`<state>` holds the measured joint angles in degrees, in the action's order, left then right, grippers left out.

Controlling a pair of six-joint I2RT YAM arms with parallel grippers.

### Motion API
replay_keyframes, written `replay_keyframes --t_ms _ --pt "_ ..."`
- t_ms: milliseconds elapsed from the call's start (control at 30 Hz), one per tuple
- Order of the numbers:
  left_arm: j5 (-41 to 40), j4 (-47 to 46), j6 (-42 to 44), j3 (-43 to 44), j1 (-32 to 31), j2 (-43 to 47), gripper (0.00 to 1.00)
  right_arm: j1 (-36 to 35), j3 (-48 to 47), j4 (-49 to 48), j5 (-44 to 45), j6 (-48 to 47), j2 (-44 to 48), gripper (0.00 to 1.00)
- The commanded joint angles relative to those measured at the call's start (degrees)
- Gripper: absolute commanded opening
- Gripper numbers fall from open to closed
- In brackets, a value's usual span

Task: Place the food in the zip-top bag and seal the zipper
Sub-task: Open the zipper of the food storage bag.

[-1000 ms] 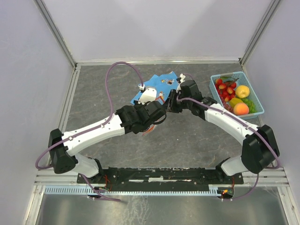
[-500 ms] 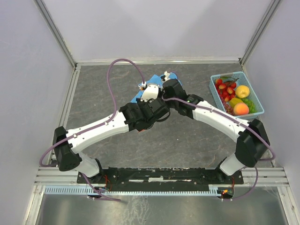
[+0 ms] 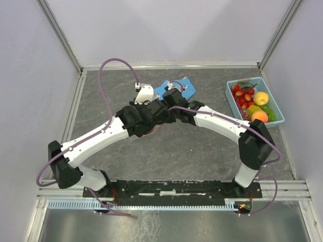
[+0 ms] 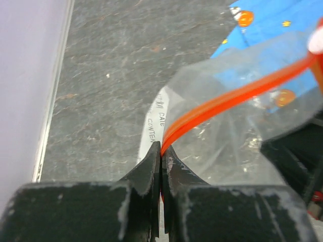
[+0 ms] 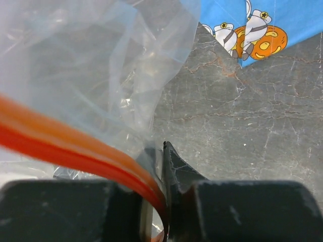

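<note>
The clear zip-top bag (image 4: 229, 126) hangs between my two grippers above the grey table. Its red-orange zipper (image 4: 237, 93) runs in a slack curve from one to the other. My left gripper (image 4: 161, 151) is shut on one end of the zipper. My right gripper (image 5: 160, 169) is pinched on the zipper (image 5: 75, 146) at its other end, one finger showing through the plastic. In the top view both wrists meet near the table's middle and hide the bag. The food (image 3: 251, 101), strawberries, a lemon, an orange and grapes, lies in the basket at the right.
The light-blue basket (image 3: 244, 80) stands at the back right by the wall. A blue patterned cloth (image 3: 182, 84) lies flat behind the grippers, partly under them, and its corner (image 5: 252, 25) shows in the right wrist view. Frame walls close in the table.
Both wrists have moved left, the left one also a little toward the back, bag with them. The right gripper was slightly open, moved left and is now nearly shut on the zipper.
</note>
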<state>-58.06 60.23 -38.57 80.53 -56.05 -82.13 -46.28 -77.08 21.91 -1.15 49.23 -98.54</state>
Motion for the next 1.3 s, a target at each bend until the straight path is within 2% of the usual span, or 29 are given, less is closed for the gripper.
replay_keyframes --t_ms 0,300,367,567,733,933,1267 --pt "-0.86 0.89 -2.12 -2.71 2.04 4.22 0.03 -0.12 -2.23 -1.39 2.12 -1.37 -2.53 0.16" --pt "12.48 -10.0 3.77 -12.25 2.46 10.51 0.03 0.08 2.51 -0.57 7.55 -3.16 -3.92 0.16" --pt "15.08 -11.58 4.19 -12.65 2.52 11.36 0.03 0.34 3.76 -0.57 6.3 -3.65 -2.89 0.17" --pt "20.83 -14.23 2.5 -11.93 2.5 9.2 0.03 0.7 2.79 0.22 0.65 -10.16 -0.4 0.31" --pt "21.06 -13.45 0.96 -10.28 2.47 5.38 0.03 0.83 4.38 -2.58 -1.79 -10.93 1.81 0.42" --pt "19.32 -11.57 1.2 -6.31 2.44 1.22 0.03 2.13 3.32 -0.79 -3.5 -14.55 5.6 0.55" --pt "19.22 -13.47 3.31 -5.06 2.64 -1.06 0.03 9.53 7.33 5.33 -3.05 -19.4 16.34 0.77"
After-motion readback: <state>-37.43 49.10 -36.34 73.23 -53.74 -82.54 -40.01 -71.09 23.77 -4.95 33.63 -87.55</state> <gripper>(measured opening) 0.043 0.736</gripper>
